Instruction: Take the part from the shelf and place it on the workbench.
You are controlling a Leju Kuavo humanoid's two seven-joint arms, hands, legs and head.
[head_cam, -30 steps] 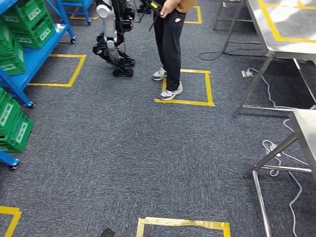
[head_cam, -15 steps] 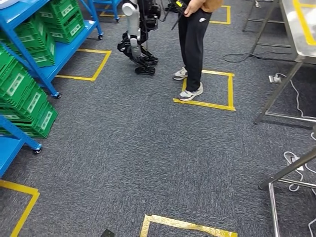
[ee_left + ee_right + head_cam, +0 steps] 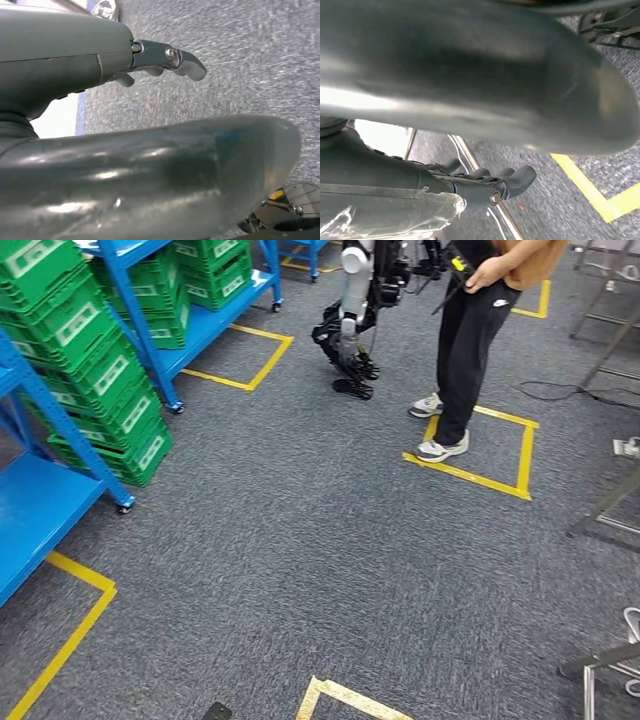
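Blue shelves [image 3: 45, 502] stand at the left, stacked with green crates [image 3: 113, 390]; more crates [image 3: 215, 265] sit on a second shelf further back. What lies inside the crates is hidden, and I cannot pick out the part. In the left wrist view my left hand [image 3: 113, 55] hangs over grey carpet, its fingers [image 3: 177, 57] stretched out apart from the thumb, holding nothing. My right hand [image 3: 433, 186] hangs the same way, with dark fingers [image 3: 508, 181] spread and nothing in them. Steel workbench legs [image 3: 604, 512] show at the right edge.
A person [image 3: 468, 350] in black trousers stands on a yellow taped square [image 3: 521, 455], beside another robot [image 3: 351, 310]. Yellow tape marks [image 3: 75, 625] lie near the shelf and at my feet [image 3: 340, 695]. White cables [image 3: 632, 620] trail near the bench legs.
The whole view has swung left: the shelves and crates have come in from the left and grown larger, while the steel tables have slid off to the right. The person and the other robot shifted right.
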